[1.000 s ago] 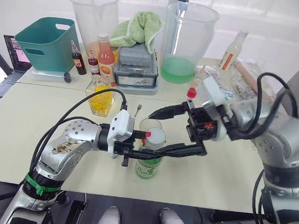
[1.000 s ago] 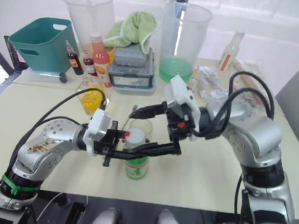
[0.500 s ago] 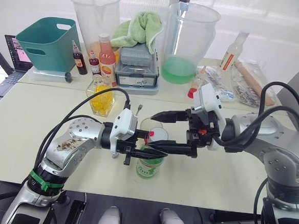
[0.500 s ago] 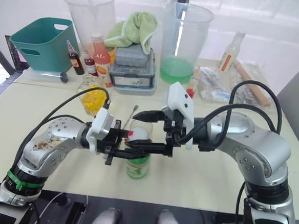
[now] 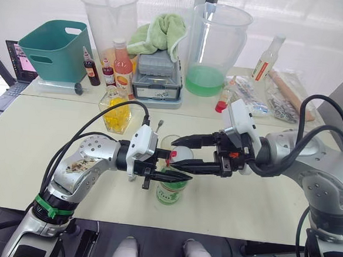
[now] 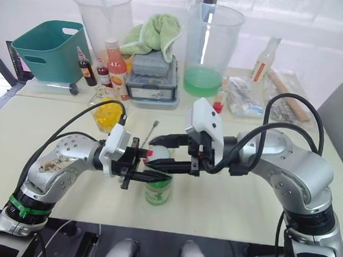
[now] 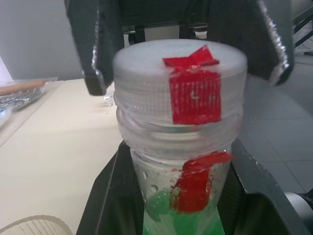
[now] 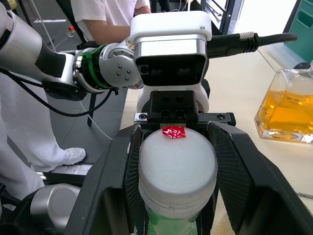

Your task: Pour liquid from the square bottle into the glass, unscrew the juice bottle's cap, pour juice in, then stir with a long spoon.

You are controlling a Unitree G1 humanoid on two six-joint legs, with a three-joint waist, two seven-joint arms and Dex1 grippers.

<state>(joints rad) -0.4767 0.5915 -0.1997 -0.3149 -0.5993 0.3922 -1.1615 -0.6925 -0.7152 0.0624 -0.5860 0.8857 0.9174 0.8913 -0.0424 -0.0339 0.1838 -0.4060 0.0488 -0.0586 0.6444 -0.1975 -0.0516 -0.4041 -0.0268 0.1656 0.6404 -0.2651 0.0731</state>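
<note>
The juice bottle (image 5: 170, 190) stands upright on the table near the front edge, green liquid inside. My left gripper (image 5: 169, 174) is shut on its shoulder below the neck. The white cap (image 5: 180, 154), marked with red tape, sits on the neck. From the right, my right gripper (image 6: 158, 157) comes in level and its fingers (image 8: 131, 171) press both sides of the cap. The ribbed glass (image 5: 170, 141) stands just behind the bottle. Further back left is the square bottle (image 5: 115, 114) with yellow contents. The long spoon (image 5: 158, 126) lies between it and the glass.
Along the back stand a teal basket (image 5: 53, 47), two big clear pitchers (image 5: 108, 18) (image 5: 217, 43), an orange-pink bottle (image 5: 123, 66), small dark bottles (image 5: 90, 69) and a grey box (image 5: 156, 77) under a green towel. A person in white (image 8: 107, 14) stands behind the robot.
My right gripper's fingers have narrowed from a wide spread onto the cap. The left gripper and the juice bottle have stayed in place.
</note>
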